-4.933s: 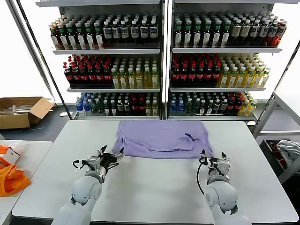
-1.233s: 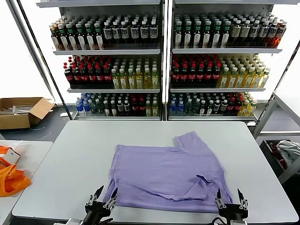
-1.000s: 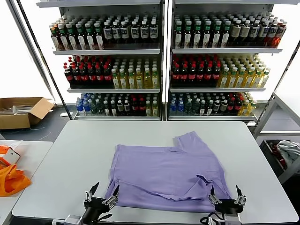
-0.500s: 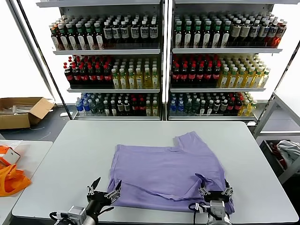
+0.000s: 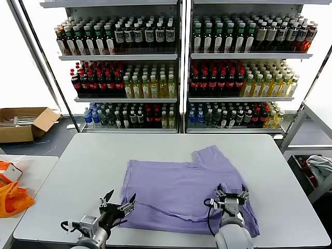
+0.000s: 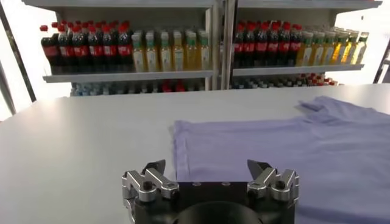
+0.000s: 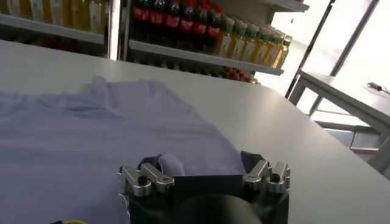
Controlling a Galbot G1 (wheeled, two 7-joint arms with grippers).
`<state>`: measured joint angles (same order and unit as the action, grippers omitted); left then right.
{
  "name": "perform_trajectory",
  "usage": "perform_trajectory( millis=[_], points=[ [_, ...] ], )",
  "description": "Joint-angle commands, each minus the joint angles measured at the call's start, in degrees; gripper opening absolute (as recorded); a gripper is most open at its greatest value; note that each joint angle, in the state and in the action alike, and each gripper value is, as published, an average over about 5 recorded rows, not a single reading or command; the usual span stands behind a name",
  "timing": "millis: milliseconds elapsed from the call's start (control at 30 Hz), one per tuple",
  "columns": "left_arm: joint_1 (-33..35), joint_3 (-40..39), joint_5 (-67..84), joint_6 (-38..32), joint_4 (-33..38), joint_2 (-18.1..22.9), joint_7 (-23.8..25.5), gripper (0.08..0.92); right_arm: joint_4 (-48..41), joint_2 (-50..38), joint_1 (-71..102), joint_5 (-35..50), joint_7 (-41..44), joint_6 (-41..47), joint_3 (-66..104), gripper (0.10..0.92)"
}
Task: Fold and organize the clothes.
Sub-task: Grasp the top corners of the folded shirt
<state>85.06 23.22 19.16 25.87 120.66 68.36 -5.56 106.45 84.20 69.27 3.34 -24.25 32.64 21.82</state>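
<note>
The lavender T-shirt lies spread on the grey-white table, in the middle of it and reaching close to the table's near edge; one sleeve points toward the far side, in the direction of the drink shelves. A low fold runs across the near part of the shirt. The left gripper is at the near left corner of the T-shirt, just beside its edge, with the jaws spread apart and holding nothing; in the left wrist view the fingers stand wide open over the table with the shirt's edge between and ahead of them. The right gripper is above the near right part of the T-shirt, over the small raised wrinkle there, and its jaws are also open and empty. In the right wrist view the lavender fabric lies directly ahead of its fingers.
</note>
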Motion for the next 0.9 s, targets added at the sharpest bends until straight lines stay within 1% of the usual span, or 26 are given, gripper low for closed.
perform_trajectory(
  millis=[33,233,433,633,733,900],
  points=[
    [-6.2,-0.7,0.7,0.7,-3.9,-0.9,0.4,0.823,-6.0,1.4,-8.6,5.3,-0.1,-0.8,0.3,0.823],
    [-8.3,-2.2,0.6,0.6,-6.4,-0.3,0.8,0.823,-10.2,1.9,-14.0,6.3,-0.8,-0.6,-0.7,0.823],
    [-14.1,-2.6,1.9,1.7,-9.7,-2.8,1.7,0.823,-15.7,1.2,-21.1,9.7,-1.5,0.4,-1.1,0.823],
    [-22.5,-4.9,4.2,2.6,-18.2,-5.6,3.3,0.823,-21.6,-0.9,-25.0,10.5,-0.6,0.2,-2.7,0.823],
    [-26.1,-6.1,5.1,2.6,-22.1,-5.7,3.8,0.823,-24.8,-1.0,-26.7,11.1,0.6,0.4,-2.9,0.823],
    [-31.1,-8.4,6.5,2.7,-27.8,-5.1,4.0,0.823,-28.1,-2.3,-28.4,11.1,5.0,0.5,-3.1,0.823]
  ],
)
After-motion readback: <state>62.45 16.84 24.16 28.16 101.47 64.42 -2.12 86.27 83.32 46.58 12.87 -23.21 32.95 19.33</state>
